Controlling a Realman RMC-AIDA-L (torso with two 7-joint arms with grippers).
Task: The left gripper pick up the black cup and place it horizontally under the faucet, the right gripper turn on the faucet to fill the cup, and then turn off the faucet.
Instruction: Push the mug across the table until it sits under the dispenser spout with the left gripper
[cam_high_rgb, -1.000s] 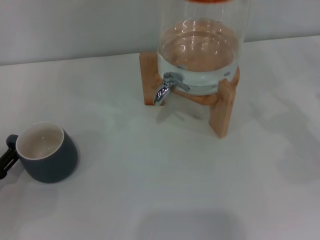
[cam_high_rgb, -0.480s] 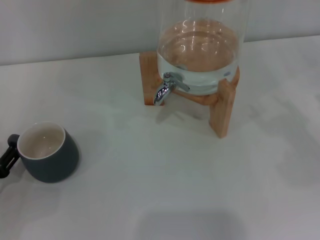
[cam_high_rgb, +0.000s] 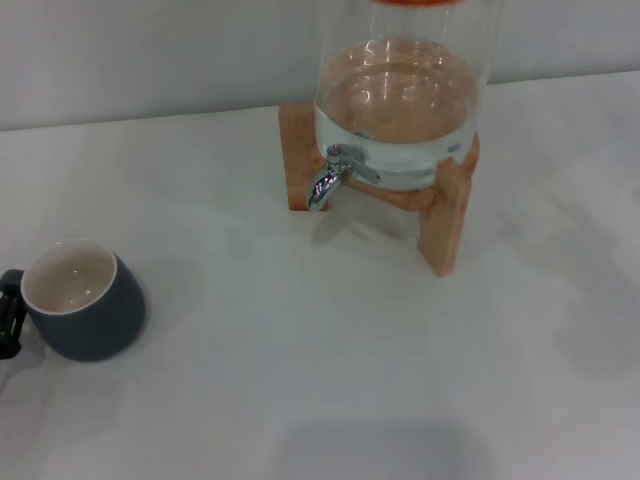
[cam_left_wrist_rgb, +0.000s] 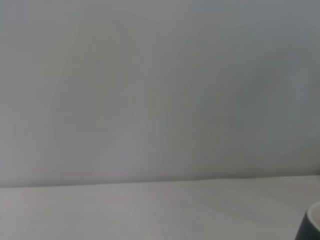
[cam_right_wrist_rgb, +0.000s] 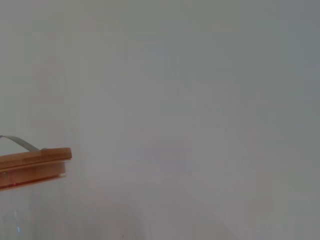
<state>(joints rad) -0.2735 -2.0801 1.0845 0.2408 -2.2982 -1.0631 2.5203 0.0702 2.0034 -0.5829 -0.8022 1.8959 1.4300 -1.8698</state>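
Observation:
The black cup (cam_high_rgb: 85, 312) stands upright on the white table (cam_high_rgb: 330, 360) at the front left, its cream inside showing. A dark piece (cam_high_rgb: 8, 312) sticks out from the cup's left side at the picture's edge; I cannot tell whether it is the cup's handle or a finger of my left gripper. A sliver of the cup (cam_left_wrist_rgb: 313, 226) shows in the left wrist view. The chrome faucet (cam_high_rgb: 328, 178) juts from the glass water dispenser (cam_high_rgb: 400, 100), far to the right of the cup, with nothing under it. My right gripper is out of view.
The dispenser sits on a wooden stand (cam_high_rgb: 446, 222) at the back middle, partly filled with water. Its wooden lid (cam_right_wrist_rgb: 36, 162) shows in the right wrist view. A pale wall runs behind the table.
The cup has shifted a little to the left, toward the picture's edge, and the dark piece at its side moved with it. The faucet and dispenser have not moved.

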